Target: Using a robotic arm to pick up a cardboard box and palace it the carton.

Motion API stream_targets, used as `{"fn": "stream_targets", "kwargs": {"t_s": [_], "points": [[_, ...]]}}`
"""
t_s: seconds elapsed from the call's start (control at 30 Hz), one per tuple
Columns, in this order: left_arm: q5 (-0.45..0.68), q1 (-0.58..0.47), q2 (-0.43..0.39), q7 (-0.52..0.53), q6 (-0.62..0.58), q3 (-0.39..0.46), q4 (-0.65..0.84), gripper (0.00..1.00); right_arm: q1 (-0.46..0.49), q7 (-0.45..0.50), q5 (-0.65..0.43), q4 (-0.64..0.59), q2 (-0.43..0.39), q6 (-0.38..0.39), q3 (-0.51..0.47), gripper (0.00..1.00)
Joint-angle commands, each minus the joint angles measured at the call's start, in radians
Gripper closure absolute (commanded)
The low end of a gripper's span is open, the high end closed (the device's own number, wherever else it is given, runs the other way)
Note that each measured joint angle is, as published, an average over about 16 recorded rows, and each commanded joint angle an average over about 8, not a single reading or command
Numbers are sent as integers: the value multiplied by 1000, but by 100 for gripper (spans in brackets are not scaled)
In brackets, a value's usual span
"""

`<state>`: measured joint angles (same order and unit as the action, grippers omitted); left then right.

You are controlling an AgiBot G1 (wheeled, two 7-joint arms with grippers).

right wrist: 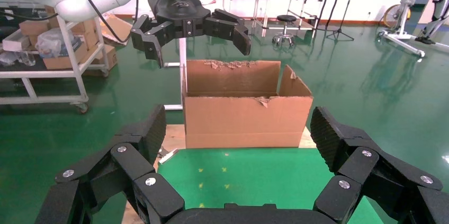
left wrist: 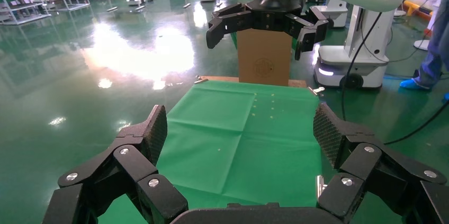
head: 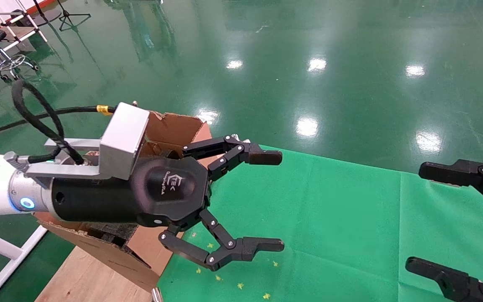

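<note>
The carton (head: 170, 126) stands at the left end of the table, flaps up with torn edges; the right wrist view shows its long side (right wrist: 243, 121). The robotic arm, my left, hangs just above it. Its gripper (head: 274, 200) is open with nothing between the fingers, and in the right wrist view this left gripper (right wrist: 198, 44) hovers over the carton's opening. A bit of black foam (head: 113, 235) shows inside the carton, under the wrist. The small cardboard box is in view in the left wrist frame. My right gripper (head: 421, 218) stays open and empty at the right edge.
A green cloth (head: 329, 218) with small yellow marks covers the wooden table (head: 82, 272). The small cardboard box with a round printed mark (left wrist: 263, 57) stands at the table's right end, behind the right gripper (left wrist: 257, 39). Shiny green floor lies all around.
</note>
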<state>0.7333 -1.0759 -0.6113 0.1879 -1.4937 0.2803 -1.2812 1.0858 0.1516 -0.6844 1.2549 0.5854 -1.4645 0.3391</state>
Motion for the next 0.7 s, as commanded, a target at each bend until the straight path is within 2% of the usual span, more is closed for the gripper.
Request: {"fn": "stream_targets", "kwargs": {"t_s": [0.03,0.7], "points": [[0,0,0,0,0,0,0,0,0,0,0,0,0,0,0,0],[0,0,0,0,0,0,0,0,0,0,0,0,0,0,0,0]]}}
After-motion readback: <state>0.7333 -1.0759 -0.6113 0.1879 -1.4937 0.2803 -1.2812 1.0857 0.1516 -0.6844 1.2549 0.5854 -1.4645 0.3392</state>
